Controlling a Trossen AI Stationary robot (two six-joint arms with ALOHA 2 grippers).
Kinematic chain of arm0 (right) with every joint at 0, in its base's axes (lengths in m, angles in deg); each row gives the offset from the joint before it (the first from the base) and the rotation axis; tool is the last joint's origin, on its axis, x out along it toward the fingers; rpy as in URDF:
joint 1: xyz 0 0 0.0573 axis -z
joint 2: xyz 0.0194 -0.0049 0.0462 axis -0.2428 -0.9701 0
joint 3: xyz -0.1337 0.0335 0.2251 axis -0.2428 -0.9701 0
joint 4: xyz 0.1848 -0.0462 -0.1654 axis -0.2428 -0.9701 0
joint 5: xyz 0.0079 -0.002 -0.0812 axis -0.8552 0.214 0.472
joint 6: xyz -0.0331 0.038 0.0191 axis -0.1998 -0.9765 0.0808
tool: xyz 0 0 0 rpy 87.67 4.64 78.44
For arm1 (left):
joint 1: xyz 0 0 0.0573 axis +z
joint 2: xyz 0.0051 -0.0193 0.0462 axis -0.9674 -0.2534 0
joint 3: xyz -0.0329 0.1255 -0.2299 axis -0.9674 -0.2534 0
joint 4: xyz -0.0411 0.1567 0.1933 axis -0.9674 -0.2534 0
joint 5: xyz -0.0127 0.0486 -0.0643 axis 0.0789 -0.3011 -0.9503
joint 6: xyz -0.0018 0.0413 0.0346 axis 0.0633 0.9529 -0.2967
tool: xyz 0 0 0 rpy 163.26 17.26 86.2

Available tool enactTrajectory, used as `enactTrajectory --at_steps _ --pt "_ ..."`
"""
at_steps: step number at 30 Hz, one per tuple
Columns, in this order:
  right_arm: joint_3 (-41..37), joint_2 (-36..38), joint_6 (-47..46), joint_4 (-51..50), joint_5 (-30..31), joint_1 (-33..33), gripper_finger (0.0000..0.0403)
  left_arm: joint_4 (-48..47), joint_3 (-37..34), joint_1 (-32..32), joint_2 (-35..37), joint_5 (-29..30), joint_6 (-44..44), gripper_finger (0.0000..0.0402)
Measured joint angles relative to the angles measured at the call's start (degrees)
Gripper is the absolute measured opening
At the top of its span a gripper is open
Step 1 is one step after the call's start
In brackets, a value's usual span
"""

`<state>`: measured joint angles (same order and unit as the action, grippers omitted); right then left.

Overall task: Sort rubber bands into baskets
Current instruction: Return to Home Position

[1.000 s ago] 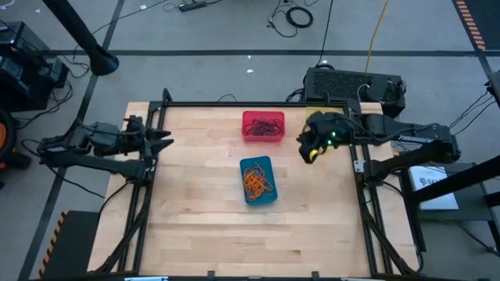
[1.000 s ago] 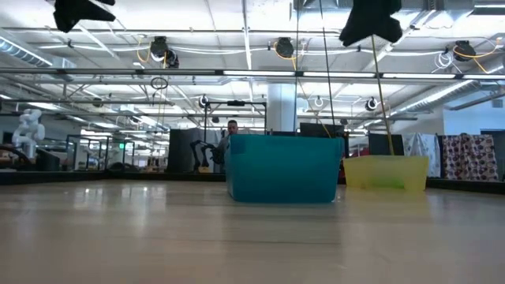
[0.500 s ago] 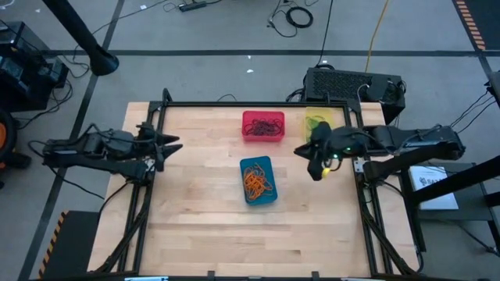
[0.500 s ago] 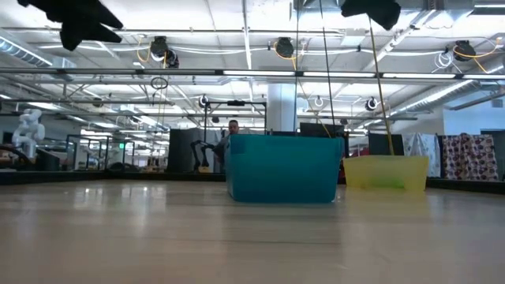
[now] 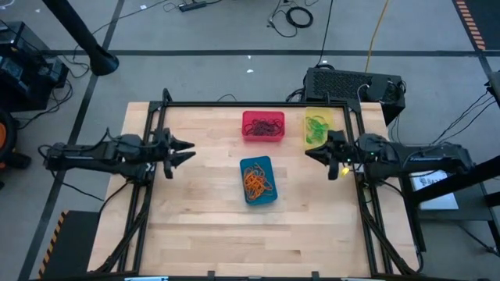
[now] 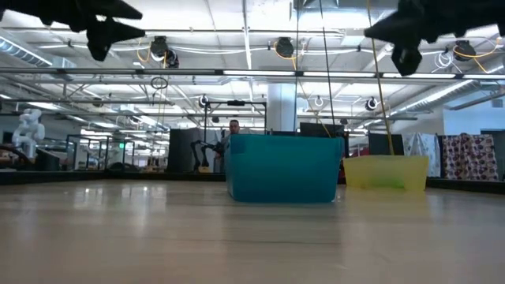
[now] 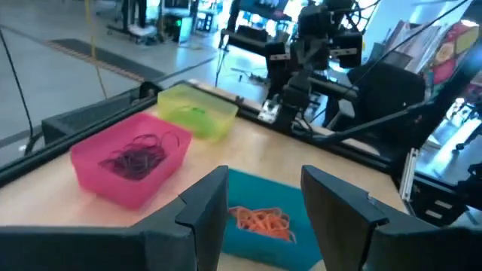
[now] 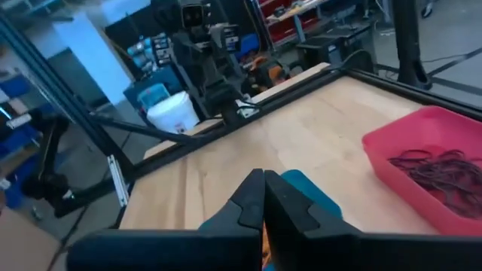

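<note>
Your rubber bands (image 5: 258, 183) all lie in the baskets (image 5: 263, 140). Left end effector (image 5: 187, 151) is spread; right end effector (image 5: 312, 153) is pinched together beside the yellow basket (image 5: 320, 115). A careless retreat could clip it.

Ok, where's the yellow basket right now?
High view: the yellow basket sits at the table's back right corner, right of the red basket, beyond the right end effector.
</note>
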<state>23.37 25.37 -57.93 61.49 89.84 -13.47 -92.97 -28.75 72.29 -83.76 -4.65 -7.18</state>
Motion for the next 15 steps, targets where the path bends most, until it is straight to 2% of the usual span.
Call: enactTrajectory --at_steps 8,15 --pt "-9.17 13.35 -2.99 0.53 -3.42 4.14 0.0001 -1.04 -0.19 6.51 1.31 -4.63 -0.84 0.0175" --pt "-16.96 25.04 -5.86 0.35 -3.62 5.83 0.0001 -2.31 -0.19 10.36 1.66 -8.57 -1.31 0.0175"
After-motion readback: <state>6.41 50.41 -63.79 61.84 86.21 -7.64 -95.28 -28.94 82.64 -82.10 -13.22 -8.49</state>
